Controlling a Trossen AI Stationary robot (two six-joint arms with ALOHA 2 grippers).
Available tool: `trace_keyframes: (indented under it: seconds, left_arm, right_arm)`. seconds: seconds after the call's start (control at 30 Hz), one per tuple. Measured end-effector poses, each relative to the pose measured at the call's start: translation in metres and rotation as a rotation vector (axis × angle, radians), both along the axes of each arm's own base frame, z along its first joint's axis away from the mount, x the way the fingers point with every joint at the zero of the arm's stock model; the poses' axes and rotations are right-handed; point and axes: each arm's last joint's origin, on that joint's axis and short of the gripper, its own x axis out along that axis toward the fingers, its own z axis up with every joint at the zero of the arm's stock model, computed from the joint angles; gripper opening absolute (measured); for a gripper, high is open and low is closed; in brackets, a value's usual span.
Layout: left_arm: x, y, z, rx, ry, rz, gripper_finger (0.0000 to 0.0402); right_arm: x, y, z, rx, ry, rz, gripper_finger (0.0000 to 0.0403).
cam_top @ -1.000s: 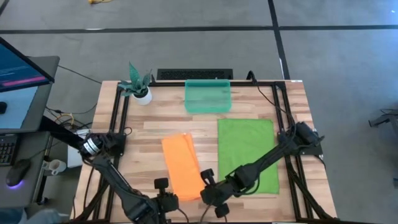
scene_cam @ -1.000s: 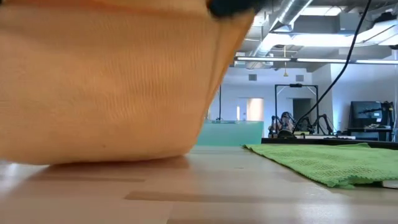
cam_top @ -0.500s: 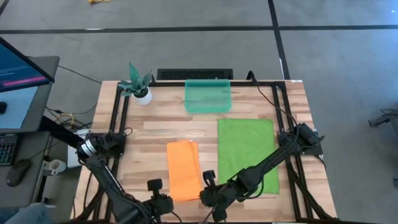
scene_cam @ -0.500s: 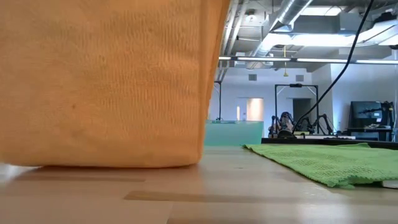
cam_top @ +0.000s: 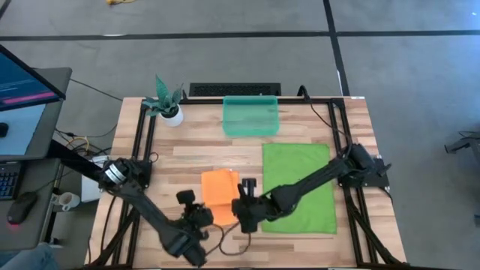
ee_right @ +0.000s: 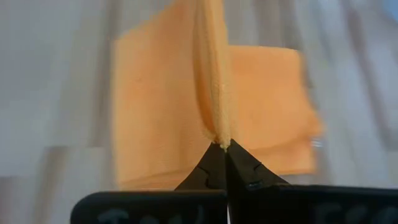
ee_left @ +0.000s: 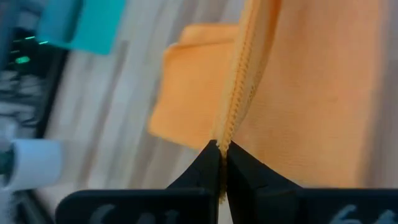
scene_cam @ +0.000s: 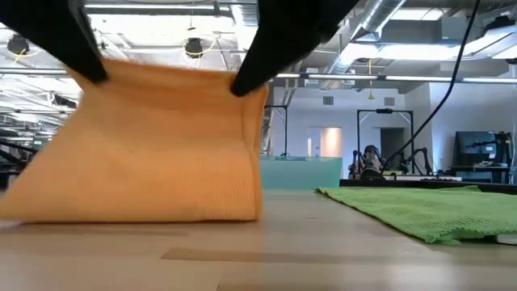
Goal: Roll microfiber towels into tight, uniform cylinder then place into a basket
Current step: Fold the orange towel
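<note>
The orange towel (cam_top: 219,186) stands up from the table's near middle, held up between both grippers. In the low view it hangs as a sheet (scene_cam: 153,153) whose lower edge rests on the wood. My left gripper (cam_top: 201,215) is shut on its upper left corner and my right gripper (cam_top: 241,205) on its upper right corner. The green towel (cam_top: 298,187) lies flat to the right, untouched. The teal basket (cam_top: 251,116) stands at the far middle. My left gripper pinches the orange towel's stitched edge (ee_left: 227,132) at its left corner between its two fingertips (scene_cam: 84,63), slanting down from the near side. One layer or several, I cannot tell. The cloth hangs below the fingers, its lower edge (scene_cam: 121,217) on the table. My right gripper pinches the same raised edge (ee_right: 216,127) at the right corner between its fingertips (scene_cam: 249,79), slanting down from the near side. The edge between the two grippers runs about straight. The cloth drops from it to the table (scene_cam: 242,215).
A small plant in a white pot (cam_top: 168,105) stands at the far left corner. Black frame rails (cam_top: 142,135) run along the table's left and right sides. Bare wood lies between the orange towel and the basket.
Both grippers have gone toward the table's far edge, tipping further down and staying shut on the orange towel's near edge. That edge has been carried over toward the far side, so the towel covers less table, while its far part has stayed where it lay.
</note>
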Motion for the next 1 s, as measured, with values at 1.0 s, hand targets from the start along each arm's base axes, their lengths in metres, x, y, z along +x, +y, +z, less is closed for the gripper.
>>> trace_keyframes:
  seconds: [1.0]
  left_arm:
    - [0.029,0.071,-0.033,0.074,0.108,0.164,0.0000]
  right_arm:
    - [0.020,-0.082,-0.029,0.020,-0.013,-0.207,0.0003]
